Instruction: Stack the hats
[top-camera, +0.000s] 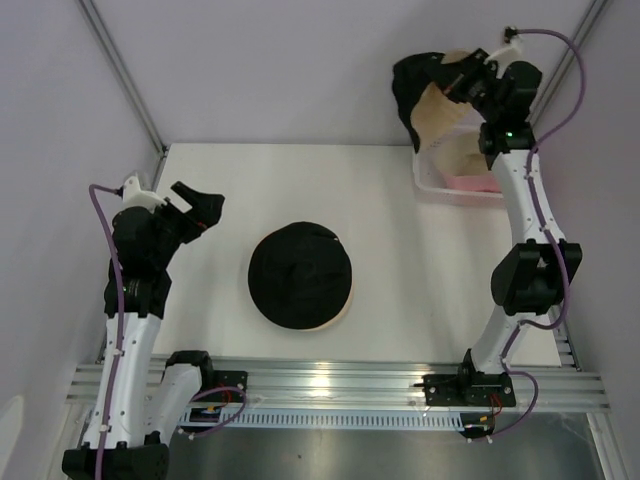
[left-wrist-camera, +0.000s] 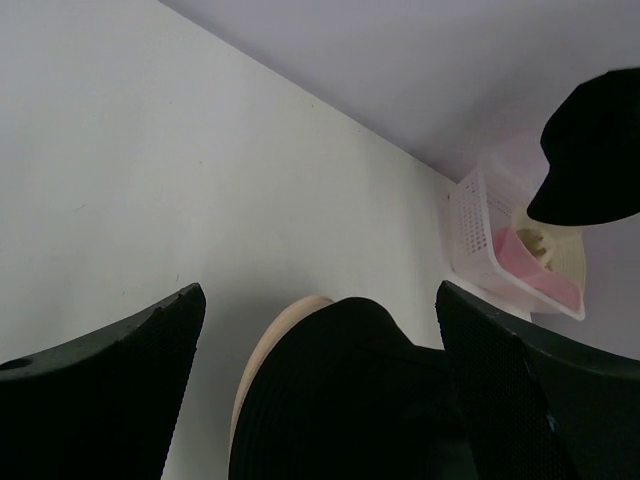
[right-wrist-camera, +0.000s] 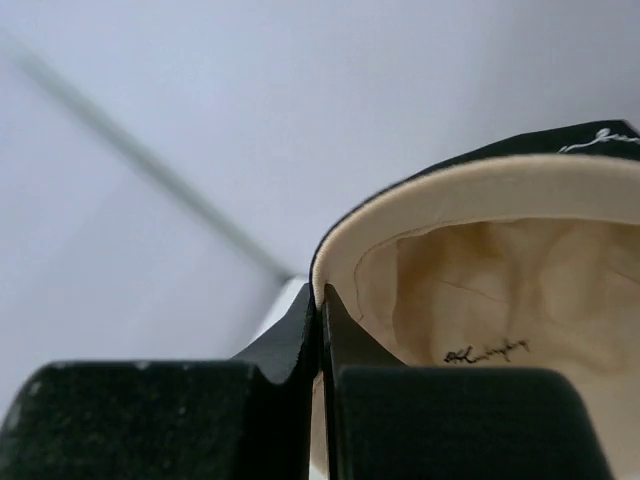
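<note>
Top view: your left gripper (top-camera: 197, 213) hung over the left side of the table (top-camera: 390, 250), jaws spread wide, holding nothing. The centre black hat (top-camera: 298, 272) lay mid-table, near that gripper but apart from it. It sat on top of the tan hat (top-camera: 346, 304), of which only a thin rim showed at the lower right. Your right gripper (top-camera: 466, 78) was up at the far right corner, pinched on the lifted black hat (top-camera: 412, 90). That hat's cream lining faced the camera, and it was raised above the white basket (top-camera: 437, 186). The pink hat (top-camera: 472, 183) lay inside the basket.

Left wrist view: both fingers (left-wrist-camera: 120, 370) stood far apart with nothing between them. Below them the centre black hat (left-wrist-camera: 350, 400) covered the tan hat (left-wrist-camera: 262, 372), whose brim stuck out on the left. Across the table (left-wrist-camera: 150, 150), the basket (left-wrist-camera: 478, 222) held the pink hat (left-wrist-camera: 540, 272), and the lifted black hat (left-wrist-camera: 592, 150) hung above it. Something cream showed in the basket too; you couldn't tell what.

Right wrist view: your right gripper (right-wrist-camera: 322, 335) had its fingers pressed together on the brim edge of the lifted black hat (right-wrist-camera: 600, 137), cream lining toward the camera.
</note>
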